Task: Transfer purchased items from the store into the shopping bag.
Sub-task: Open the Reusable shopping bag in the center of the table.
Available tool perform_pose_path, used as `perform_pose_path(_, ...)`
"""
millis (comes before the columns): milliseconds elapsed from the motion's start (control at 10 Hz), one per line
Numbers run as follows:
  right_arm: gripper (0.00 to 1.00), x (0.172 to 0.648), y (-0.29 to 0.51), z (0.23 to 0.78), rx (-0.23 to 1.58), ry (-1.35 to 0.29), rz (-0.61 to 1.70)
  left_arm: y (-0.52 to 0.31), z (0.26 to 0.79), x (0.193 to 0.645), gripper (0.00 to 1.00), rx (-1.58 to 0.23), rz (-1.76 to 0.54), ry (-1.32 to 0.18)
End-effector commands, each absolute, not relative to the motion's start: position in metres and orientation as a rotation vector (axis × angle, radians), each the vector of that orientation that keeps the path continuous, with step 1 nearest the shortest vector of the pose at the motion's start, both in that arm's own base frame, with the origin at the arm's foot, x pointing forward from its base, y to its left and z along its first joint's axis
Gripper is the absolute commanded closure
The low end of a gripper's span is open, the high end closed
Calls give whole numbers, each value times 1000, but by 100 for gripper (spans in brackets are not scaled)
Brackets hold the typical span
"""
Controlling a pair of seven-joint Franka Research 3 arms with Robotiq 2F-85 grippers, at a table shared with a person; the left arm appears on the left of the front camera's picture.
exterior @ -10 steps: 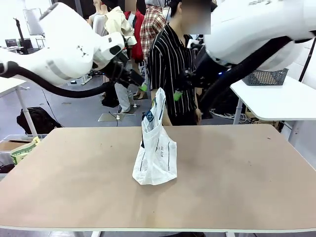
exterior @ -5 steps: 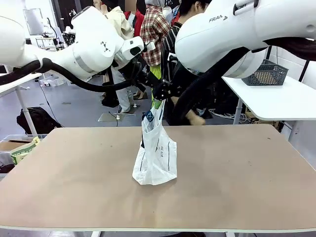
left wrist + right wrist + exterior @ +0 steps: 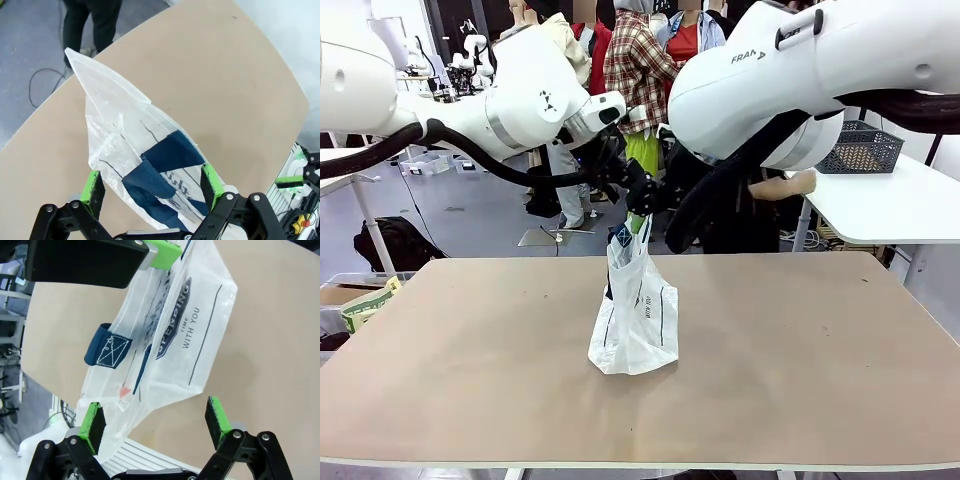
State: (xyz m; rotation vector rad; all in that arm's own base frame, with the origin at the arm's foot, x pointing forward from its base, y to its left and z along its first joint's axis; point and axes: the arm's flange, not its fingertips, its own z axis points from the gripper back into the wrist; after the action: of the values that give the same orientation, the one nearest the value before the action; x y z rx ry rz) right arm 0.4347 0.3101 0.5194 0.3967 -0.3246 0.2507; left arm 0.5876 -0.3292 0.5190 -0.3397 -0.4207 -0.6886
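Where the bag (image 3: 635, 320) stands: mid-table (image 3: 800, 350), upright but slumped, its top drawn up to a peak.
Left gripper (image 3: 152, 185): jaws spread wide, gripping nothing. In its wrist view the bag's top and dark blue handle (image 3: 165, 160) lie between the green pads (image 3: 93, 186), with the plastic close to both pads but not pinched.
Right gripper (image 3: 155, 422): jaws equally wide apart and empty. The printed side of the bag lies beyond them, one lower corner coming down between the fingers in the picture. Whether the plastic really reaches between them I cannot tell.
Front view: both grippers crowd together just above the bag's peak, one arm coming in from each side.
Right wrist view, top edge: the other gripper's black finger ends in a green pad at the bag's upper rim. Touching or just off, I cannot tell.
Print (image 3: 175, 315): oval "SPENDING", with "TIME WITH YOU" beside it.
Inside the bag: a small red tip (image 3: 125, 390) shows through the plastic, and what it belongs to is unclear.
Basket (image 3: 860, 155): on a white side table (image 3: 880, 205) at far right, well apart from the bag.
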Motion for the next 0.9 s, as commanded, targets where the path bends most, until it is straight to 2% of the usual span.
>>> perform_pose_path(0,0,446,314,517,425,-314,216,-327,517,595,0,-335,-672,-384)
perform_pose_path(300,0,454,317,508,428,-312,204,-326,508,593,0,-302,-674,-357)
perform_pose_path(400,8,457,318,504,422,-303,206,-326,507,592,0,-299,-674,-350)
perform_pose_path(500,27,458,319,503,424,-298,210,-325,508,591,2,-298,-680,-352)
perform_pose_path(800,86,460,321,502,429,-287,200,-325,511,589,62,-295,-685,-370)
